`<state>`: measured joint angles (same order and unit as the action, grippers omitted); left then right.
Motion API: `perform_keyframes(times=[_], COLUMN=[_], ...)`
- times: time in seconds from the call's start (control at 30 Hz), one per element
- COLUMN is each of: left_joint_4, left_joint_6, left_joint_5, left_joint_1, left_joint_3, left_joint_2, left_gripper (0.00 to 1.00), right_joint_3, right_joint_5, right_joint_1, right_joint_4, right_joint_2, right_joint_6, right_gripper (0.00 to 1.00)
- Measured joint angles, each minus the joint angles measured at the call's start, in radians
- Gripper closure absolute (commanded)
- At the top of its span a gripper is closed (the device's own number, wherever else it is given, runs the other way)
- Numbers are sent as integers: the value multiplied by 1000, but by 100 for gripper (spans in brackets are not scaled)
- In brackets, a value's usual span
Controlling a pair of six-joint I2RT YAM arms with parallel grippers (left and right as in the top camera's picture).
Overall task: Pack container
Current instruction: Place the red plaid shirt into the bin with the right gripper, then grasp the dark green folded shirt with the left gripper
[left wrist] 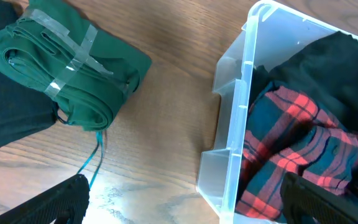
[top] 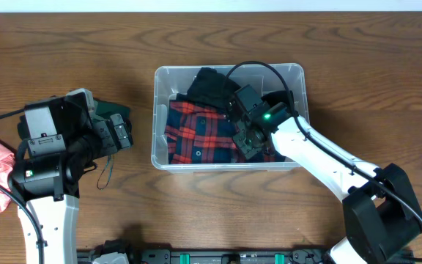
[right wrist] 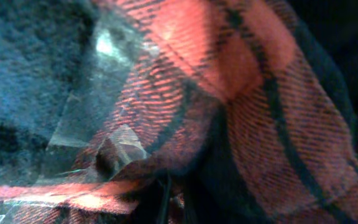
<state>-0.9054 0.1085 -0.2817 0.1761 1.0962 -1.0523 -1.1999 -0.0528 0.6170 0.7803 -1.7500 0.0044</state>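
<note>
Left jaws spread, empty; right jaws buried in cloth — can't tell. Container point(top: 158, 110) holds 1 plaid cloth point(top: 196, 136), 1 black garment point(top: 209, 86).

No writing, brand, number or sign can be read in any view. A green lamp point(top: 267, 115) glows on the right arm point(top: 321, 158) and a second green lamp point(top: 29, 173) on the left arm point(top: 50, 213) near the bench's left edge. No symbol can be made out on either.
</note>
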Motion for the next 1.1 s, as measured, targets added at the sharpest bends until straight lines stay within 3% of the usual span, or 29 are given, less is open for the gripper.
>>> perform_keyframes(times=[0.07, 0.13, 0.17, 0.2, 0.23, 0.4, 0.57, 0.8, 1.1], left_joint_4=[0, 0, 0, 0, 1, 11, 24, 133, 306], left_joint_6=[0, 0, 0, 0, 0, 5, 53, 95, 154], left_joint_5=[0, 0, 0, 0, 0, 36, 105, 74, 63], left_joint_1=[0, 0, 0, 0, 0, 1, 66, 221, 294], left_joint_3=[0, 0, 0, 0, 0, 0, 0, 0, 0], left_joint_2=[0, 0, 0, 0, 0, -2, -60, -305, -628], left_gripper=[2, 2, 2, 2, 2, 2, 2, 2, 2], right_joint_3=[-8, -24, -31, -38, -47, -92, -122, -117, -115], right_joint_5=[-11, -26, -30, -35, -43, -113, -143, -136, -124], right_joint_1=[-3, -3, -4, -4, -5, -40, -182, -330, -361], right_joint_4=[11, 36, 41, 42, 39, -40, -7, 117, 128], right_joint_2=[6, 24, 37, 55, 81, 280, 409, 367, 360], right_joint_6=[3, 5, 10, 12, 5, 0, 18, 37, 38], right_gripper=[83, 71, 53, 20, 1, 1, 1, 1, 1])
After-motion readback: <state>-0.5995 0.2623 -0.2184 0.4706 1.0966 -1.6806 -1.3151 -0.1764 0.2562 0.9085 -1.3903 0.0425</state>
